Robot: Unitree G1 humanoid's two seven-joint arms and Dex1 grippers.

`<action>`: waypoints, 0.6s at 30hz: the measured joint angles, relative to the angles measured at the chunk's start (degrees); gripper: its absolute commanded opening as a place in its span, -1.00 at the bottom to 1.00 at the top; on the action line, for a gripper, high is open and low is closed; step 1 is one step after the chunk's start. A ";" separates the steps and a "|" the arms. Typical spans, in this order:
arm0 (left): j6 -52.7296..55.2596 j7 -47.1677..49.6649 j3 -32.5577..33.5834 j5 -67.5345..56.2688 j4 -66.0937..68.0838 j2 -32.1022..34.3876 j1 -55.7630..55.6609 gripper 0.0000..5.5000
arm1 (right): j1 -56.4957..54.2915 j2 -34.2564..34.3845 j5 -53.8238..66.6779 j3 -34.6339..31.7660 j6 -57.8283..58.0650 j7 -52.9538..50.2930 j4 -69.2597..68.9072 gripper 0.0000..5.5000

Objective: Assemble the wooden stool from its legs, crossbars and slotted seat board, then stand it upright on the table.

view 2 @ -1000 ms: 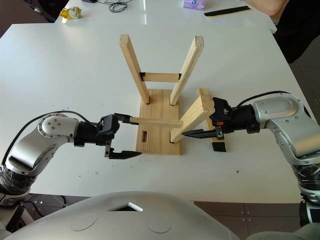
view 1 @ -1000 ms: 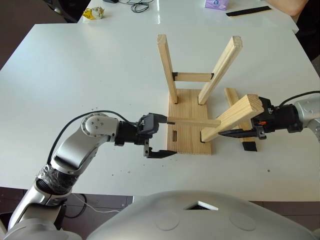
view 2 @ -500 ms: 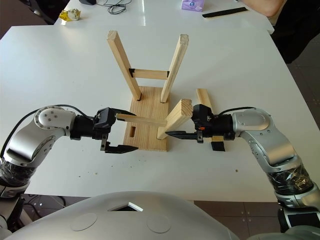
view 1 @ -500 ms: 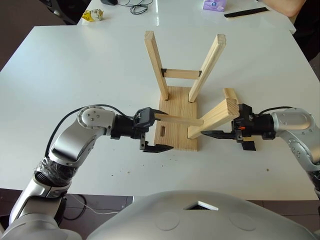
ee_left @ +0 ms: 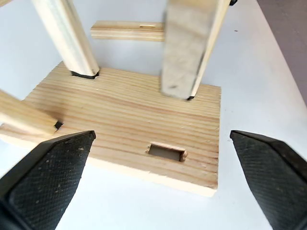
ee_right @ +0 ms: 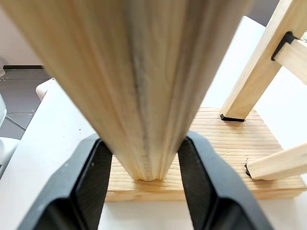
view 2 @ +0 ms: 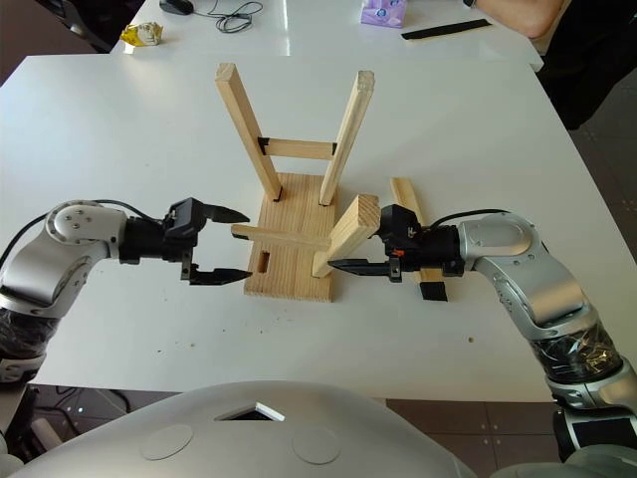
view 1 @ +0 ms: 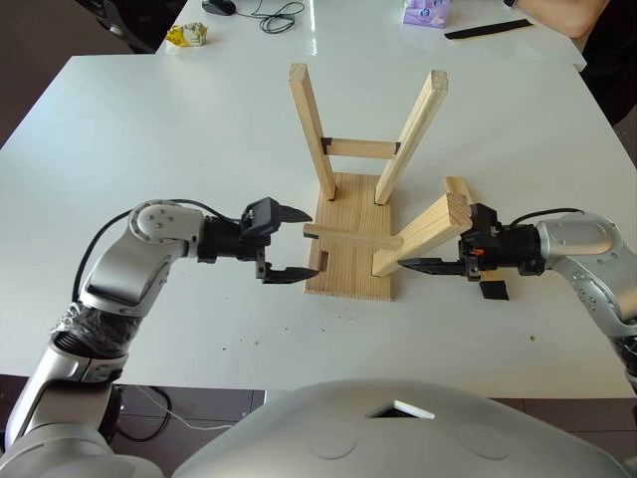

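The slotted seat board point(view 1: 350, 261) lies flat on the white table. Two legs point(view 1: 309, 129) point(view 1: 410, 134) stand in its far slots, joined by a crossbar point(view 1: 358, 148). A third leg point(view 1: 426, 233) leans tilted at the board's right edge, with my right gripper point(view 1: 434, 261) shut on it. In the right wrist view its pads point(ee_right: 93, 178) press both sides of that leg point(ee_right: 144, 96). A thin crossbar point(view 1: 353, 238) runs left from this leg over the board. My left gripper point(view 1: 313, 242) stands open at the bar's free end, not holding it. The empty near slot point(ee_left: 166, 151) lies ahead of it.
A loose leg point(view 1: 460, 188) lies on the table behind my right gripper. A small black piece point(view 1: 495, 291) sits near the right wrist. At the far edge are a yellow wrapper point(view 1: 186, 35), cables point(view 1: 269, 12) and a purple pack point(view 1: 428, 10).
My left gripper has drawn back to the left, away from the crossbar's free end, staying open. The right gripper keeps its hold on the tilted leg. The board and its legs shifted left earlier.
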 measured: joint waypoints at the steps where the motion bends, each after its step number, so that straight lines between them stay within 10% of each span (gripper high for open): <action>1: -0.98 -0.88 0.26 0.35 0.98 0.75 -0.12 0.90 | -0.02 -0.01 0.02 0.00 0.11 -0.02 0.01 -0.26; 18: -4.41 -3.43 2.39 2.07 7.85 1.58 -4.08 0.90 | 7.85 7.83 -13.76 6.37 -1.23 -9.42 9.95 0.27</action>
